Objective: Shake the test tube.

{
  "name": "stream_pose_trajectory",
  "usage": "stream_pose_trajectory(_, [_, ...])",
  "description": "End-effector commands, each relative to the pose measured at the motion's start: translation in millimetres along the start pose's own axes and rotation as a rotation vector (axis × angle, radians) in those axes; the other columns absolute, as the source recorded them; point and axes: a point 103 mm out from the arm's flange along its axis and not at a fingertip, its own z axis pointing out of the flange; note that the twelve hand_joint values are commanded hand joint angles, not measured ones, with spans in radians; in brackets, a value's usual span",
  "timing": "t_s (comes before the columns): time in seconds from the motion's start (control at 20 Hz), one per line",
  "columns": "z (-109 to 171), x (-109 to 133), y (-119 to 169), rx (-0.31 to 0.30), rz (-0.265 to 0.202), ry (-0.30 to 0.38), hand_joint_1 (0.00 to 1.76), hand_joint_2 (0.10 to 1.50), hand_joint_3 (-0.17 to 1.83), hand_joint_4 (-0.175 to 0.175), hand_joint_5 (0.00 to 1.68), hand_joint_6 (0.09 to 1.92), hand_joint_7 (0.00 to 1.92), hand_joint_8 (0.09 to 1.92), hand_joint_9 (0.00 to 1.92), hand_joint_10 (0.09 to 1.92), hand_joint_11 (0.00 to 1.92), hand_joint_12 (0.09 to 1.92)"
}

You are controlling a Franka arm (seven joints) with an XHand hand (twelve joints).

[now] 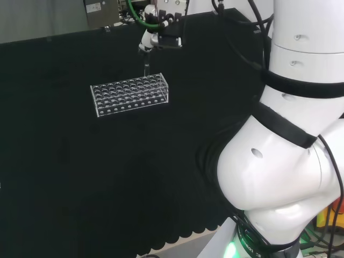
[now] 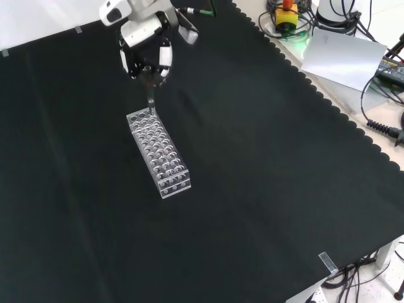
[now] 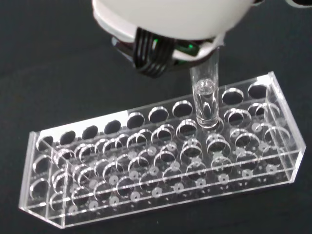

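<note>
wrist view: test tube (image 3: 205, 100) upright, rounded tip just above a hole near far row of clear rack (image 3: 161, 161), some clear liquid inside | front view: hand (image 2: 146, 53) fingers curled, pinching tube top over rack's far end | rack holes otherwise empty, on black-cloth worktop (image 2: 265, 189)

Test tube (image 3: 205, 100): clear glass, upright, rounded bottom down. Its lower end sits at the top plate of the rack (image 3: 161, 156), at a hole in the back rows near the rack's end. In the front view the tube (image 2: 150, 102) stands at the rack's 12 o'clock end. It contains some clear liquid.
</note>
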Motion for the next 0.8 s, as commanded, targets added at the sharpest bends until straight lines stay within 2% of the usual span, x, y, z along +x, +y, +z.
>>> stream_pose_trajectory(0.05, [-32.3, -1.4, -15.6, -0.037, 0.006, 0.042, 1.23, 0.68, 0.58, -0.175, 1.35, 0.49, 1.7, 0.51, 1.62, 0.58, 1.3, 0.85])
stream_pose_trajectory(0.3, [-41.4, 13.4, -22.2, -0.041, -0.016, 0.069, 1.23, 0.68, 0.58, -0.175, 1.35, 0.49, 1.7, 0.5, 1.62, 0.58, 1.3, 0.85])
stream_pose_trajectory(0.45, [-41.9, 33.0, -25.9, -0.032, -0.045, 0.093, 1.23, 0.67, 0.58, -0.175, 1.35, 0.49, 1.71, 0.5, 1.62, 0.58, 1.3, 0.85])
stream_pose_trajectory(0.8, [-42.5, 99.1, -31.3, -0.015, -0.163, 0.127, 1.23, 0.67, 0.58, -0.175, 1.35, 0.49, 1.71, 0.5, 1.62, 0.58, 1.3, 0.85])
